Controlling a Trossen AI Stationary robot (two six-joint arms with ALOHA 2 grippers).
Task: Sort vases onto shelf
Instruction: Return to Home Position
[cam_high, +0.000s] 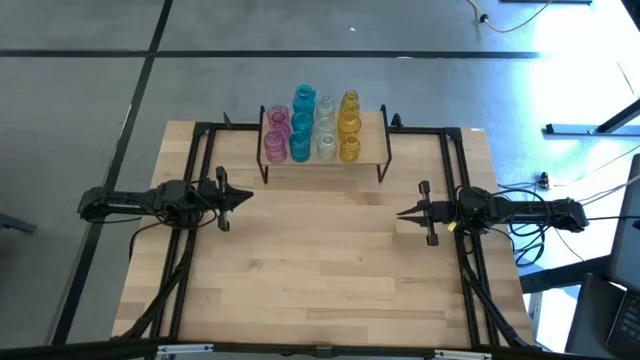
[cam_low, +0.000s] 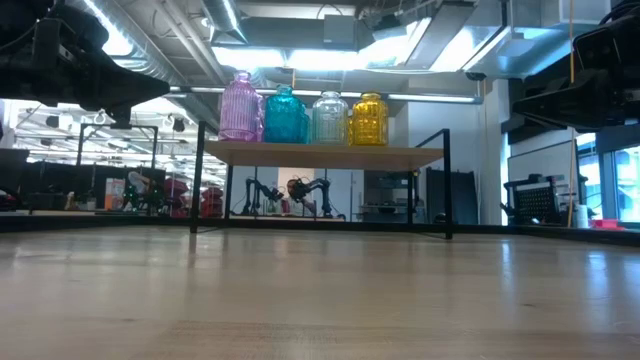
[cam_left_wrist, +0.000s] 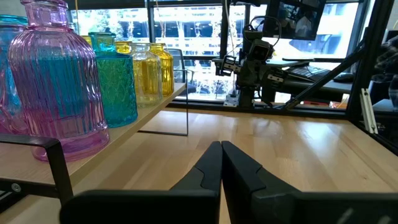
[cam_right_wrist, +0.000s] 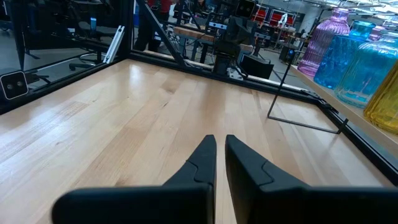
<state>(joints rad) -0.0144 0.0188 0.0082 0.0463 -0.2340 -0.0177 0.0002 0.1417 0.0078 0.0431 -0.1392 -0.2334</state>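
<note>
All vases (cam_high: 311, 125) stand in 4 colour columns on the shelf (cam_high: 372, 152); sorting appears complete. Left gripper (cam_high: 243, 198) and right gripper (cam_high: 405, 213), fingers closed and empty, flank the shelf's front. No further placement appears required.

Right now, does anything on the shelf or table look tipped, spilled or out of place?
Nothing stands out. The vases stand upright on the shelf in colour rows: pink, teal-blue, clear, amber. Both end effectors, left and right, are shut and empty over the table.

A robotics lab; exposed ceiling ducts (cam_low: 190, 60), other robot arms (cam_low: 300, 190) on benches behind.
</note>
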